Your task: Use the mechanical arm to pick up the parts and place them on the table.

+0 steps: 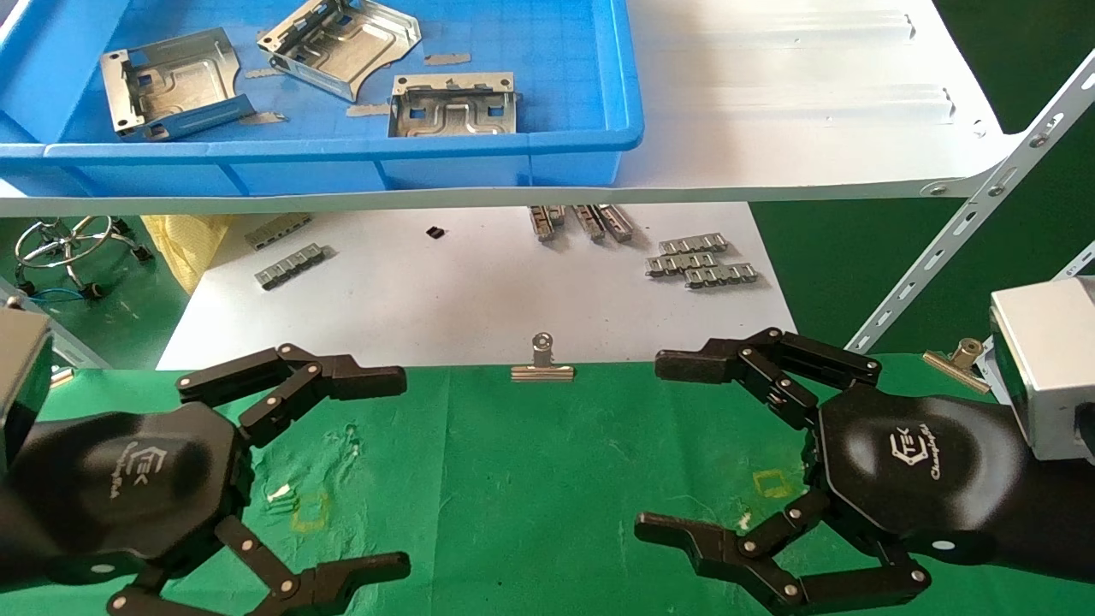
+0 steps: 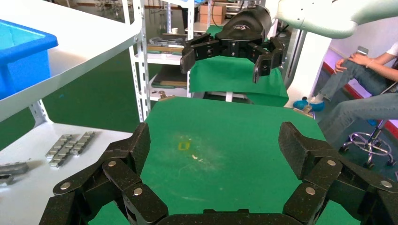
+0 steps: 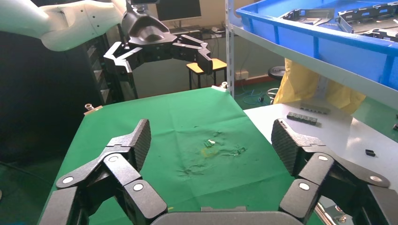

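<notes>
Green cloth table (image 1: 530,479) fills the foreground, wrinkled, with two small yellow square outlines on it — one near each hand. Behind it sits a white board (image 1: 445,291) carrying small ridged grey strips (image 1: 701,261) in a few clusters, plus one tiny black piece. A silver binder clip (image 1: 542,364) pinches the cloth's far edge at mid-width; a second clip shows at the right corner.

Above all that, a white metal shelf (image 1: 796,111) holds a blue bin (image 1: 547,128). Three parts (image 1: 453,107) lie inside the bin, apart from each other: one at the left, one tilted near the back, one toward the front right.

Left hand (image 1: 291,466) hovers high over the left side of the table, fingers (image 1: 368,381) spread wide, nothing between them. The left wrist view agrees — bare green cloth between its spread fingers (image 2: 126,164).

Right hand (image 1: 753,458) mirrors it over the right side of the table, also splayed open and holding nothing; its wrist view shows only cloth between its fingers (image 3: 126,150).

Both hands are well clear of the bin and the parts.
</notes>
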`<act>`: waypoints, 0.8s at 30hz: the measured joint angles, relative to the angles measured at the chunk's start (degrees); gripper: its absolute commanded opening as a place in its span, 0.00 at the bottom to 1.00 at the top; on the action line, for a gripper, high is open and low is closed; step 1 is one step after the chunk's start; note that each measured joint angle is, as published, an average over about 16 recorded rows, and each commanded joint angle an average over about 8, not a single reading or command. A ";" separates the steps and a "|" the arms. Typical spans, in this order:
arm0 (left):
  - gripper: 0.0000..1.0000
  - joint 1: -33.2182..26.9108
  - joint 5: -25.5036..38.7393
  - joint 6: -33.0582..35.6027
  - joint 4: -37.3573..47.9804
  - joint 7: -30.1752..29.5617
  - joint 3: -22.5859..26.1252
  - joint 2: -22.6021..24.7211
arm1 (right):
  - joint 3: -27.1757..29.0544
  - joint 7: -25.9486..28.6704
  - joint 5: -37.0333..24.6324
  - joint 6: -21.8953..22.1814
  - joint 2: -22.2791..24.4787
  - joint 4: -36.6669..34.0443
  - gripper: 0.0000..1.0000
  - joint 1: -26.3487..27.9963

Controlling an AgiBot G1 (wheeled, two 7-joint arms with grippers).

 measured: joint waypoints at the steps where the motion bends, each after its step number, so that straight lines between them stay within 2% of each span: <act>1: 1.00 0.00 0.00 0.00 0.00 0.00 0.00 0.00 | 0.00 0.00 0.00 0.00 0.00 0.00 0.00 0.00; 24: 1.00 0.00 0.00 0.00 0.00 0.00 0.00 0.00 | 0.00 0.00 0.00 0.00 0.00 0.00 0.00 0.00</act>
